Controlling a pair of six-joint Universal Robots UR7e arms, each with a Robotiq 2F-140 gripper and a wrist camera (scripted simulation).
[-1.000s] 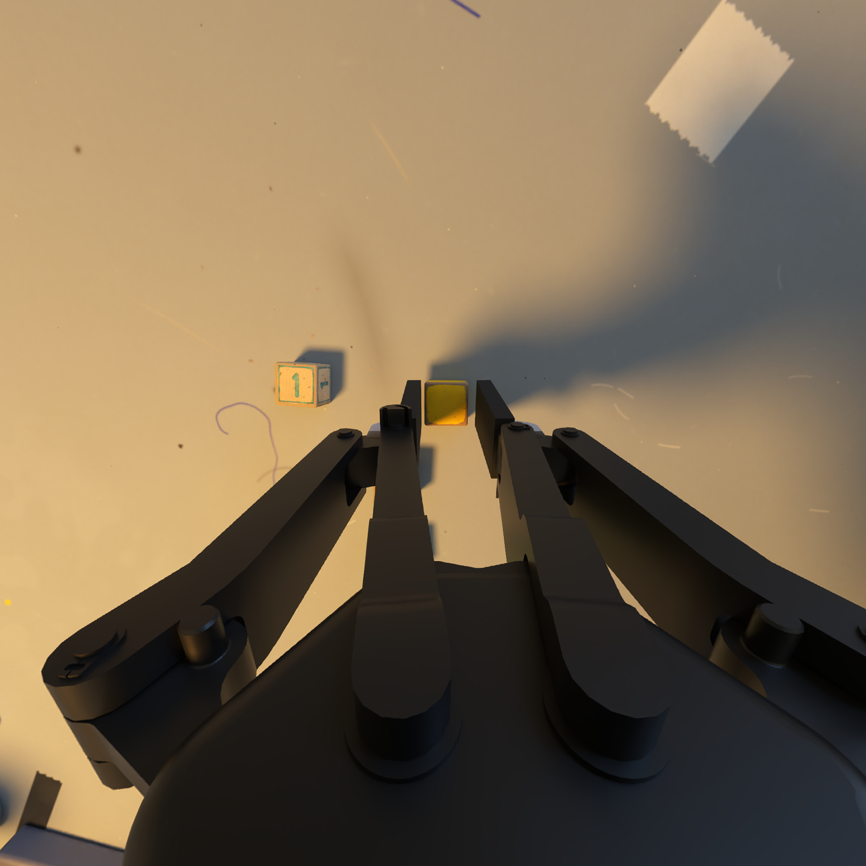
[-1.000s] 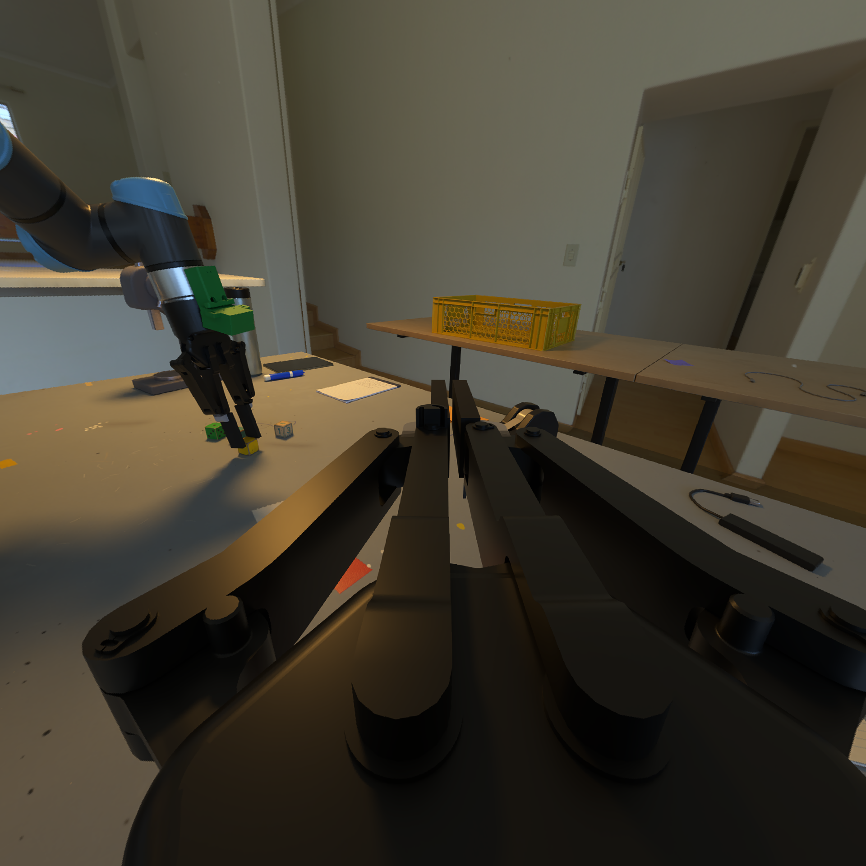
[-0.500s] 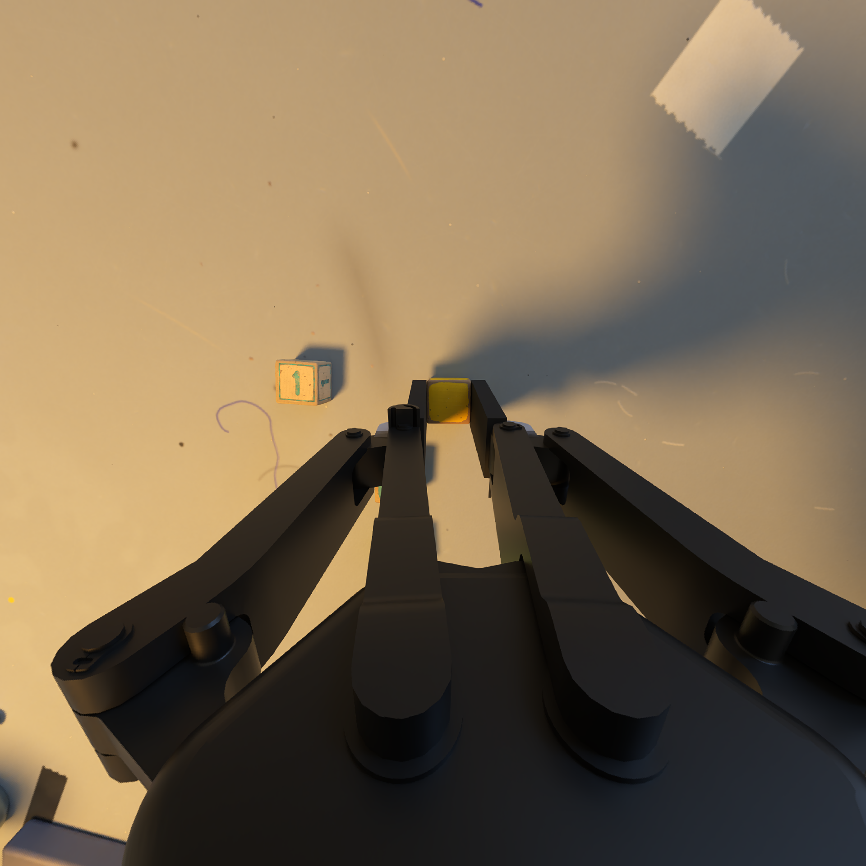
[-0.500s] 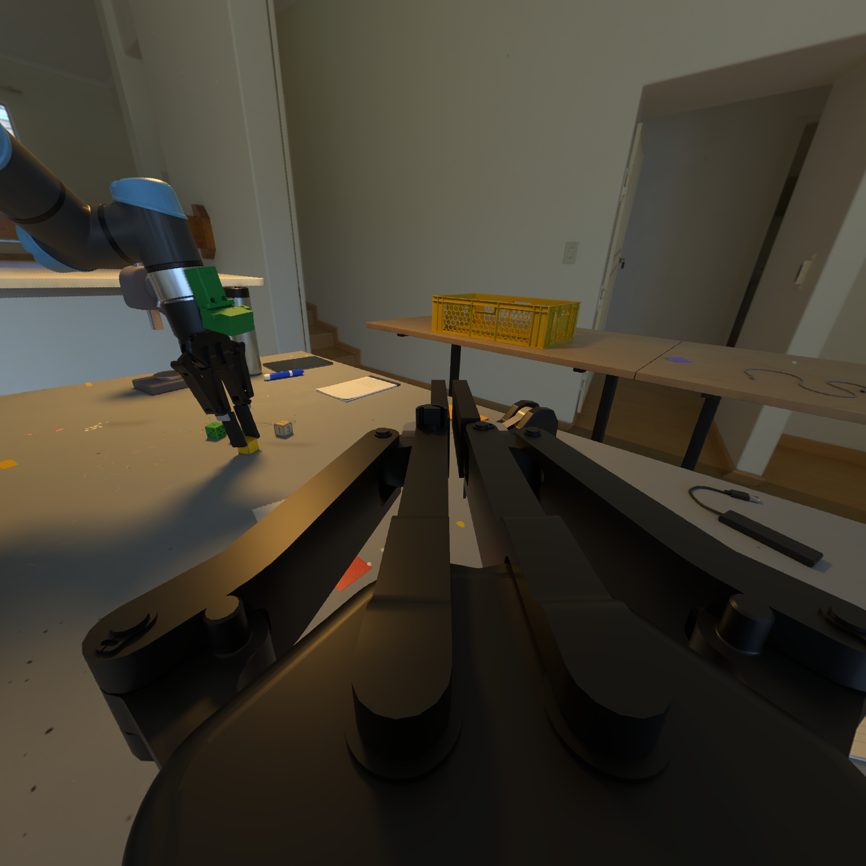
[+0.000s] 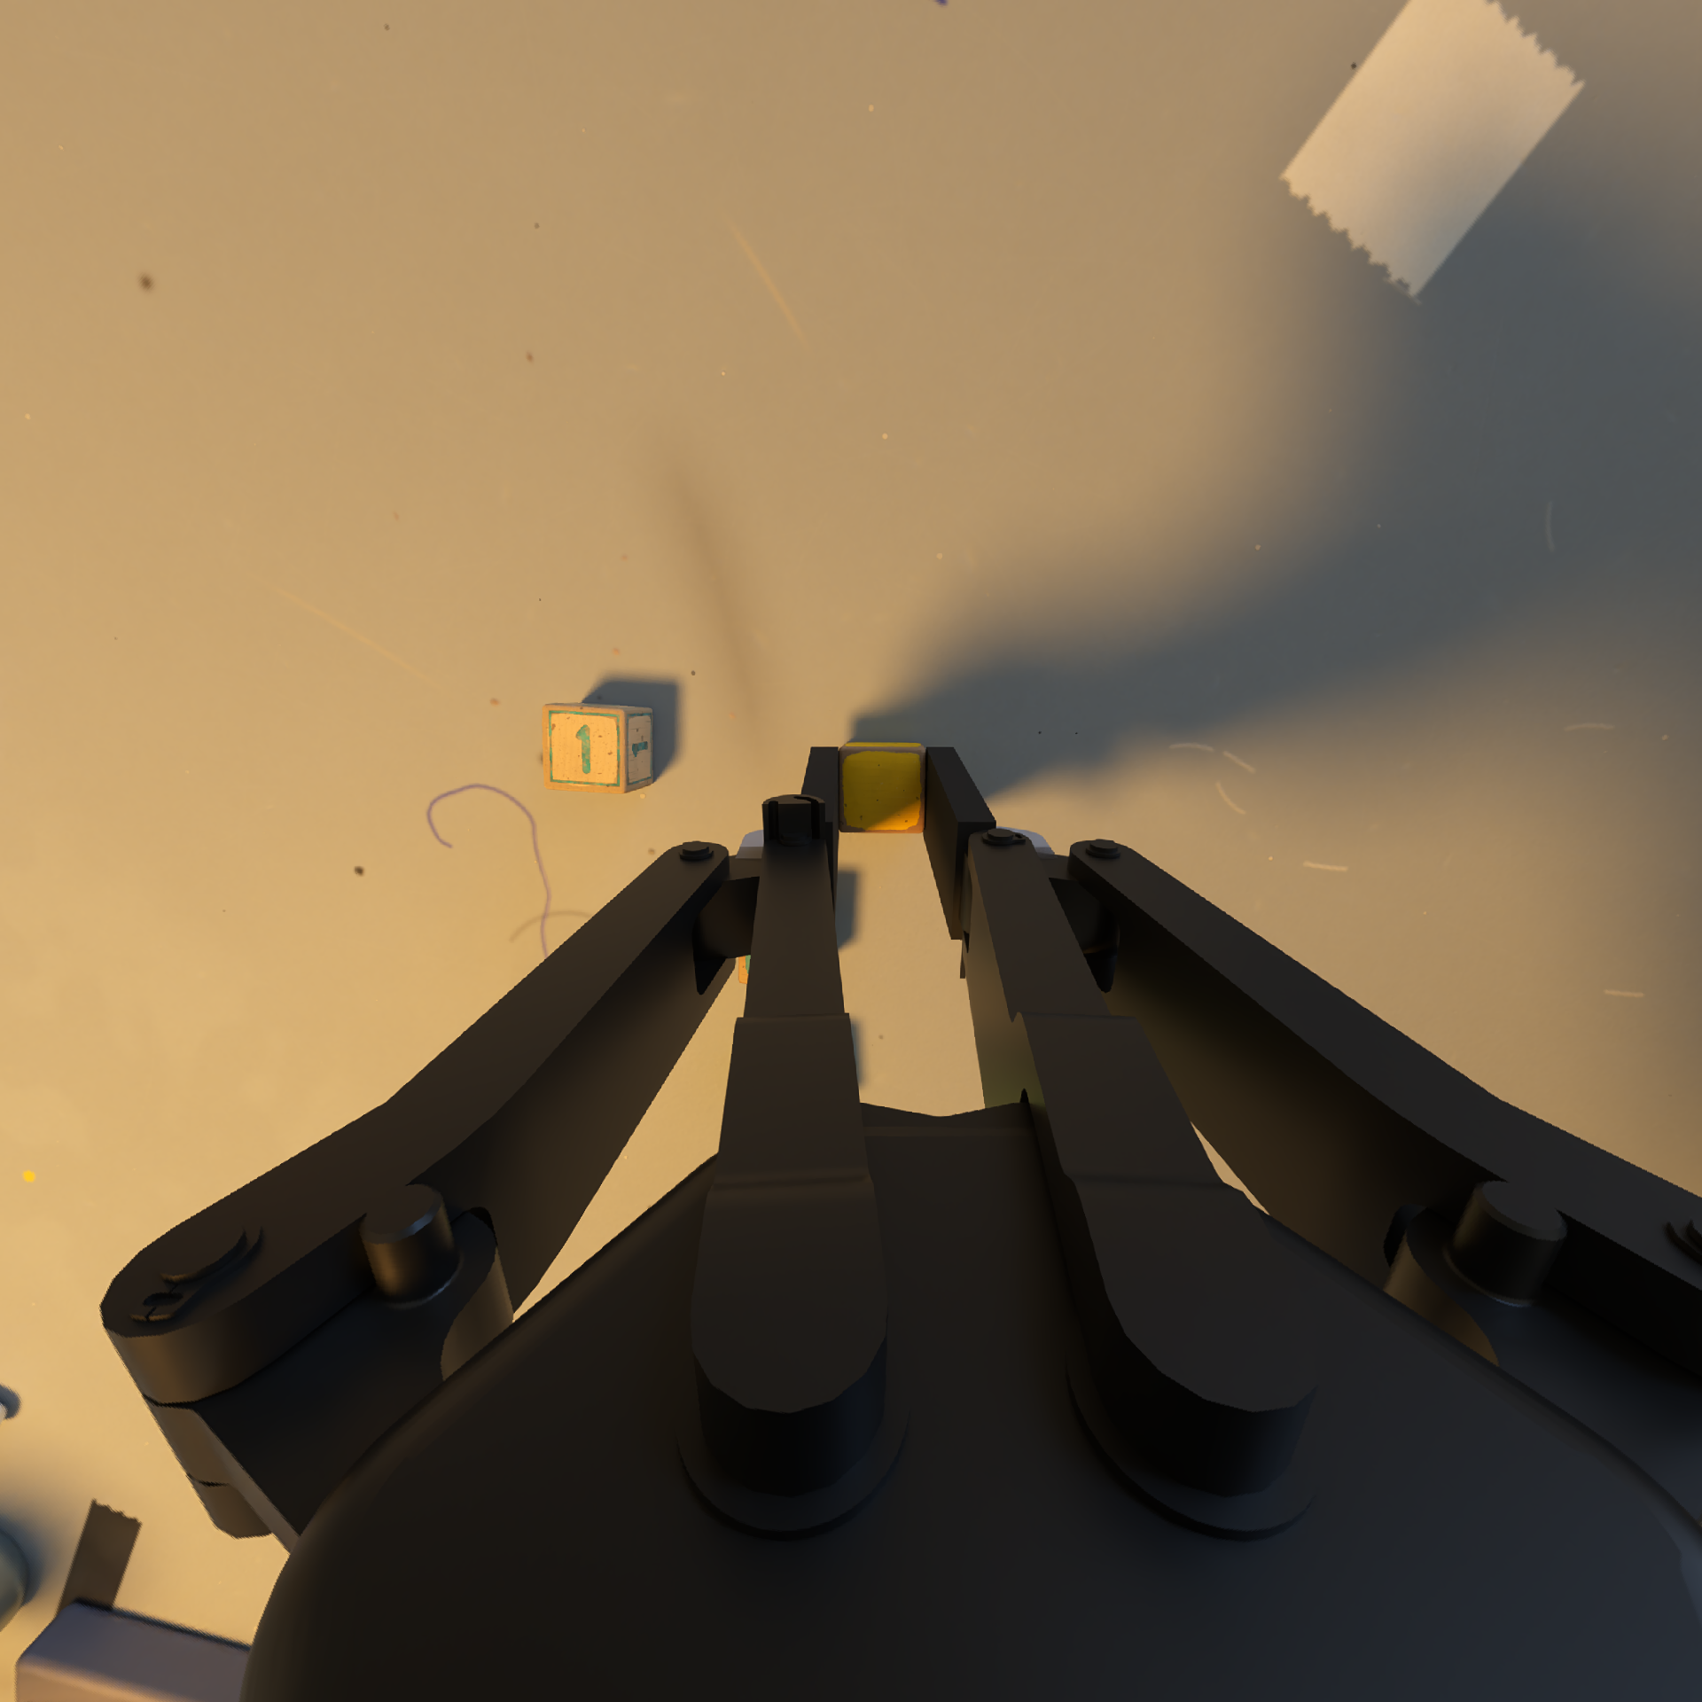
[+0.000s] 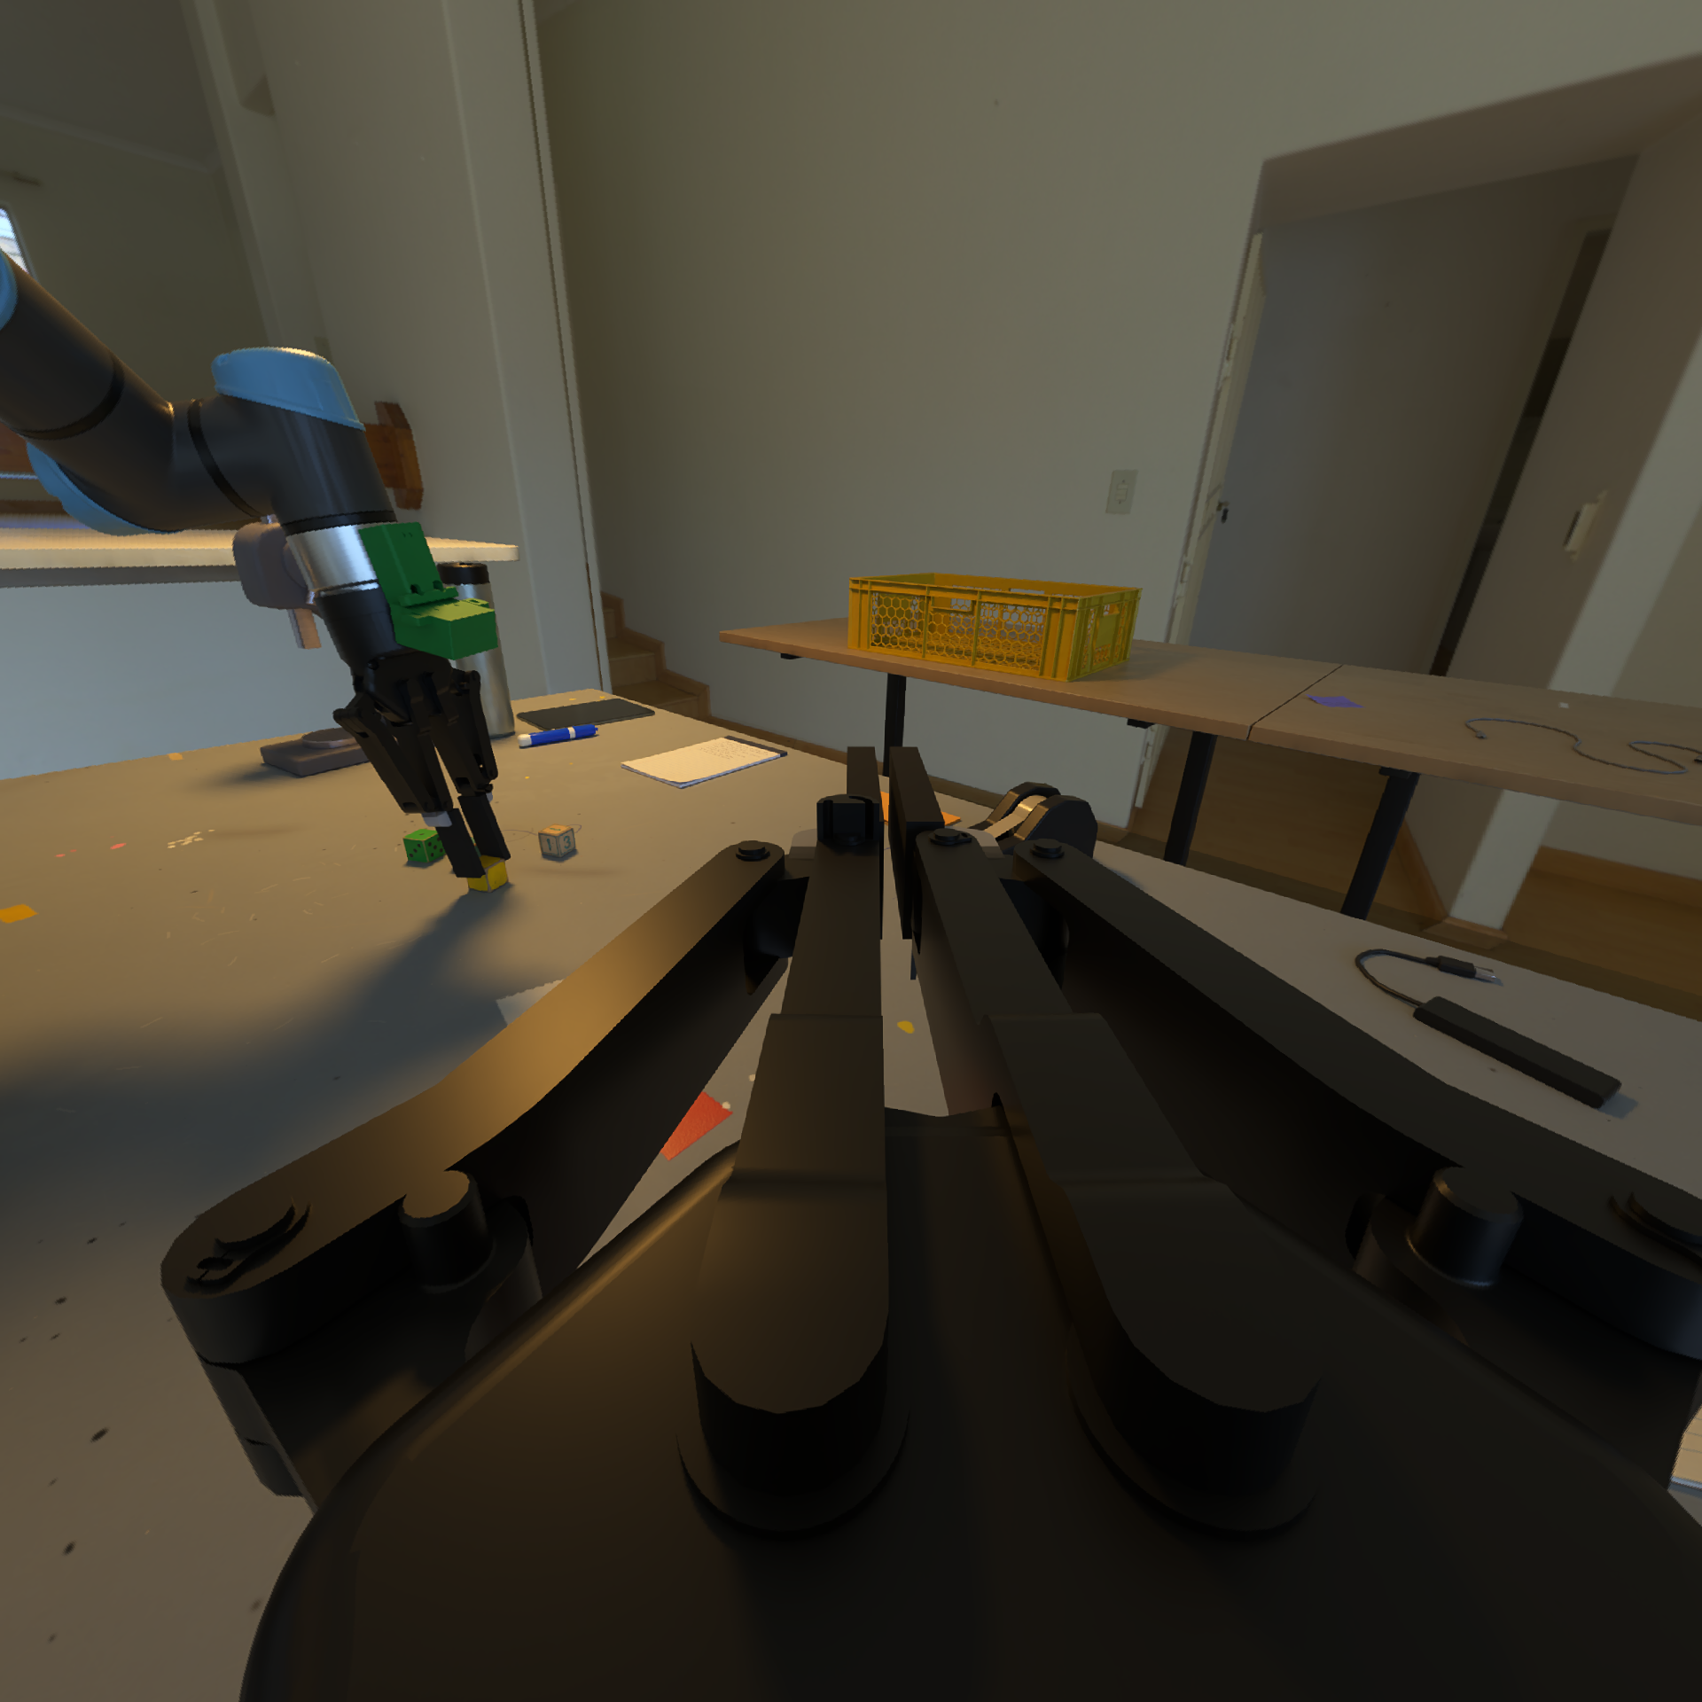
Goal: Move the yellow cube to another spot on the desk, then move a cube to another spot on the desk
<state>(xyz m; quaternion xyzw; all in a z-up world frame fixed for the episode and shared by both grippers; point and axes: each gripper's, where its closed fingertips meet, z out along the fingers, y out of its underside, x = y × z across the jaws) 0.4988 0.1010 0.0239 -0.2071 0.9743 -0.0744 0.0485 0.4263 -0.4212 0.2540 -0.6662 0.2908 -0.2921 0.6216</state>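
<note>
The yellow cube (image 5: 881,786) sits on the desk between the fingertips of my left gripper (image 5: 882,783), whose pads touch both its sides. The right wrist view shows the same cube (image 6: 488,873) at the tips of the left gripper (image 6: 479,861), resting on the desk. A wooden cube with a green-framed numeral (image 5: 597,748) lies to the left of it and also shows in the right wrist view (image 6: 557,842). A green cube (image 6: 424,846) lies behind the left gripper. My right gripper (image 6: 886,774) is shut and empty, held above the desk.
A pale paper scrap (image 5: 1432,147) lies at the far right of the desk. A blue marker (image 6: 557,735), a notepad (image 6: 705,761), a metal flask (image 6: 479,645) and a dark slab with a cable (image 6: 1510,1059) lie on the desk. A yellow crate (image 6: 995,624) stands on a farther table.
My left gripper's fingers have closed in from either side of the yellow cube until they touch it. The right arm has not moved.
</note>
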